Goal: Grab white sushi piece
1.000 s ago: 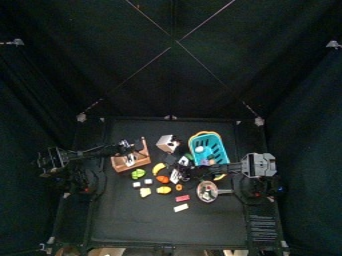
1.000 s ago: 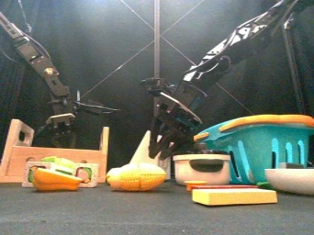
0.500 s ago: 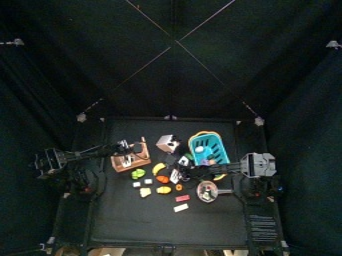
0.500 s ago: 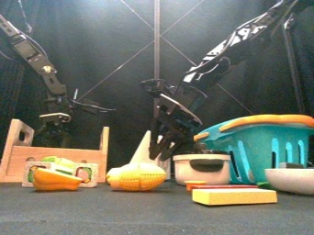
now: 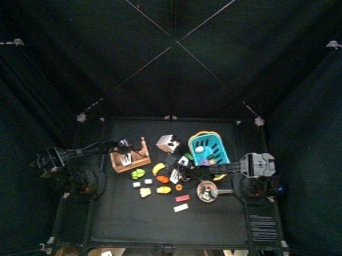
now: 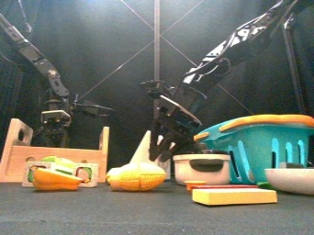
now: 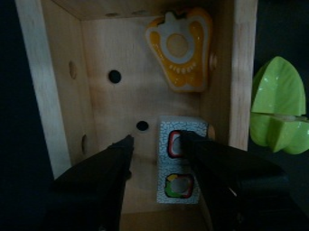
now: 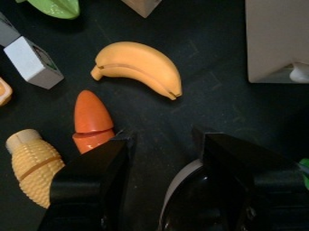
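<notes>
Hovering over the wooden crate, the left pincer has its jaws spread wide, one finger over the white sushi piece lying inside beside an orange pepper slice, not yet lined up for a clean pinch. Right pincer idles spread above the carrot.

Dim black-curtained pen, overhead light on the table, wrist views soft
</notes>
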You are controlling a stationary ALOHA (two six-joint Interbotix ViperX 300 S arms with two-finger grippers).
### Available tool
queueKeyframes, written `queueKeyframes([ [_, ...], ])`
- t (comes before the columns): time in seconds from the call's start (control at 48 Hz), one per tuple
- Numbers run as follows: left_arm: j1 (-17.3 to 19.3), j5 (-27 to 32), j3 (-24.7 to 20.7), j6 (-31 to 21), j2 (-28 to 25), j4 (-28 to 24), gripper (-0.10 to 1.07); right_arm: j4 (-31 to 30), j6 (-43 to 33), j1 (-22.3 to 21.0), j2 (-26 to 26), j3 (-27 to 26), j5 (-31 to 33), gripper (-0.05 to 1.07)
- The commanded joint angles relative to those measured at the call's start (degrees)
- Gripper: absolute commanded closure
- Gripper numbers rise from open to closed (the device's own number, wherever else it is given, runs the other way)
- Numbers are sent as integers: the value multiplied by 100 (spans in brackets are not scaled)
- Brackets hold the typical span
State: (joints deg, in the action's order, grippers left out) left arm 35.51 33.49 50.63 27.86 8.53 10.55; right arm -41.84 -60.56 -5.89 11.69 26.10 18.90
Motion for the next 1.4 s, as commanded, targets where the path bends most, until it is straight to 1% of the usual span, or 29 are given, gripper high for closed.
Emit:
queueKeyframes([
  [0.0, 44, -88, -70, -26, -176, -53, 13, 18, -9, -26, -79, -114, -9, 16],
  [0.125, 97, -88, -97, -53, -281, -62, 15, 26, -9, -26, -79, -105, -9, 16],
  [0.292, 202, -132, -105, -97, -369, -53, 29, 18, -9, -26, -70, -114, -9, 16],
  [0.417, 308, -290, -141, -229, -360, -53, 39, 26, -9, -18, -79, -105, -9, 16],
  [0.479, 369, -378, -158, -299, -316, -53, 42, 26, -9, -9, -79, -105, -9, 16],
  [0.729, 519, -413, -211, -431, 18, -97, 42, 26, -9, 9, -70, -97, -9, 16],
  [0.958, 492, -387, -132, -431, 352, -167, 42, 35, -9, 9, -70, -114, -9, 16],
  [1.125, 483, -343, -141, -422, 773, -158, 41, 35, -9, 18, -70, -123, -9, 16],
  [1.25, 422, -114, -123, -431, 1055, -18, 41, 35, -9, 18, -70, -132, -9, 16],
  [1.375, 272, 97, -35, -448, 1143, 281, 36, 26, -9, 9, -70, -158, -9, 16],
])
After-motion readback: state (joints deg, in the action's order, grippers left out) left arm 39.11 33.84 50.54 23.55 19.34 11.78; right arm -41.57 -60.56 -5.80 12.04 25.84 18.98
